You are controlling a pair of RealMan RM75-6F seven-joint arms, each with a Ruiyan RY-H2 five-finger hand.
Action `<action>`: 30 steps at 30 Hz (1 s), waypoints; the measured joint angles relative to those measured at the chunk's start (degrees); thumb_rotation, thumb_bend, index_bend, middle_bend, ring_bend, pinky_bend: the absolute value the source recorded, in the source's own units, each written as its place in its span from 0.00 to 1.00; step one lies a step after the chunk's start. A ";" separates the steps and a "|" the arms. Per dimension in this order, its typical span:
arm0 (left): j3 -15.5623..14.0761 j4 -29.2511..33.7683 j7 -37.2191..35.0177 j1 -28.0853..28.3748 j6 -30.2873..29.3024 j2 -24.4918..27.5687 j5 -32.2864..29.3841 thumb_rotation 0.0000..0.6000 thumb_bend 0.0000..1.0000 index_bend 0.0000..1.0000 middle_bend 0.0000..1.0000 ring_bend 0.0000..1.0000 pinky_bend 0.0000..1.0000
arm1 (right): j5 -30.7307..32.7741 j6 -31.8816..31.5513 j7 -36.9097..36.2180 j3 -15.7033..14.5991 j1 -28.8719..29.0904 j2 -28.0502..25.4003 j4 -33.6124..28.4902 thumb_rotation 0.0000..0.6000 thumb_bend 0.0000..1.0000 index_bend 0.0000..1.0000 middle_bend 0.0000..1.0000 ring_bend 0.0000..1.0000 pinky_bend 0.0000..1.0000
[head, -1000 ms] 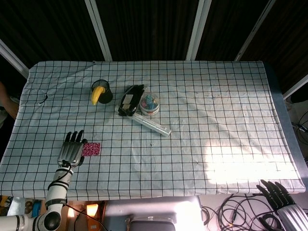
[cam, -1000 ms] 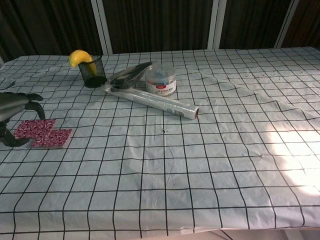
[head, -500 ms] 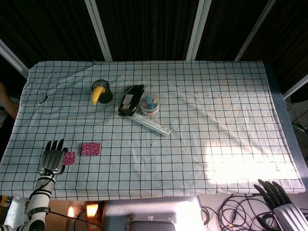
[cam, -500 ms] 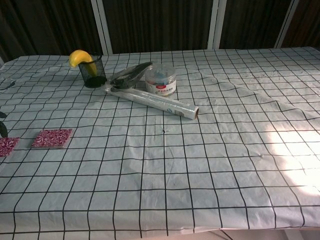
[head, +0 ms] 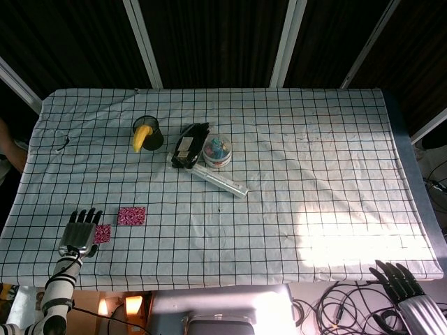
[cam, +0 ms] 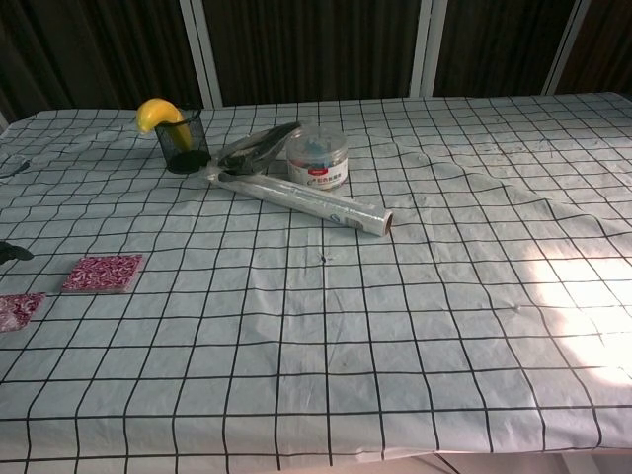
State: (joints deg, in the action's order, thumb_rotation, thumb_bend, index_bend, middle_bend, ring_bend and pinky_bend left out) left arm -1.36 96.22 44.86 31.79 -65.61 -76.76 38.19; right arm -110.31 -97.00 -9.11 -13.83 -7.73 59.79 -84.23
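Near table's front-left edge: left hand flat, fingers apart, holding nothing, touching small pink tile on its right; second tile just beyond. Right hand off-table, spread, far

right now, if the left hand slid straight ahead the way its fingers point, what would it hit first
Probably nothing soon. The left hand points up the cloth, and that lane looks bare. The small patterned square lies just beside it, the second one further right. Height above the cloth is unclear.
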 measured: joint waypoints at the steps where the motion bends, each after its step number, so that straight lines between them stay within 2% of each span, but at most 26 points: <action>1: 0.05 0.39 0.00 0.04 -0.01 0.26 -0.04 1.00 0.33 0.01 0.00 0.00 0.00 | -0.03 -0.04 -0.04 0.00 0.00 -0.01 0.04 1.00 0.20 0.00 0.00 0.00 0.00; 6: 0.66 2.09 -1.43 0.12 -0.59 1.12 2.52 1.00 0.33 0.08 0.00 0.00 0.00 | 0.01 0.14 -0.09 0.01 0.09 -0.02 0.03 1.00 0.20 0.00 0.00 0.00 0.00; 12: 2.04 1.50 -4.66 0.53 -0.58 0.29 7.28 1.00 0.33 0.10 0.00 0.00 0.00 | 0.07 0.49 0.11 0.01 0.22 -0.03 -0.14 1.00 0.20 0.00 0.00 0.00 0.00; 17: 3.26 -0.43 -4.31 1.98 1.45 -2.03 5.37 1.00 0.33 0.12 0.00 0.00 0.00 | 0.10 0.06 -0.27 -0.01 0.08 -0.16 -0.03 1.00 0.20 0.00 0.00 0.00 0.00; 23: 4.70 -5.79 -1.80 4.67 3.49 -7.11 0.88 1.00 0.33 0.14 0.00 0.00 0.00 | -0.12 -1.30 -1.53 -0.08 -0.32 -0.32 0.81 1.00 0.20 0.00 0.00 0.00 0.00; 30: 5.15 -8.78 -1.52 5.64 4.20 -9.06 -0.23 1.00 0.33 0.19 0.00 0.00 0.00 | -0.26 -2.08 -2.27 -0.09 -0.64 -0.28 1.51 1.00 0.20 0.00 0.00 0.00 0.00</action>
State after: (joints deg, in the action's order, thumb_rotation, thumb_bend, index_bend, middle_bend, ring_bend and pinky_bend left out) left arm 3.80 87.44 43.34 37.42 -61.41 -85.82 37.96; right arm -110.57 -99.09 -11.39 -13.92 -8.37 59.51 -82.72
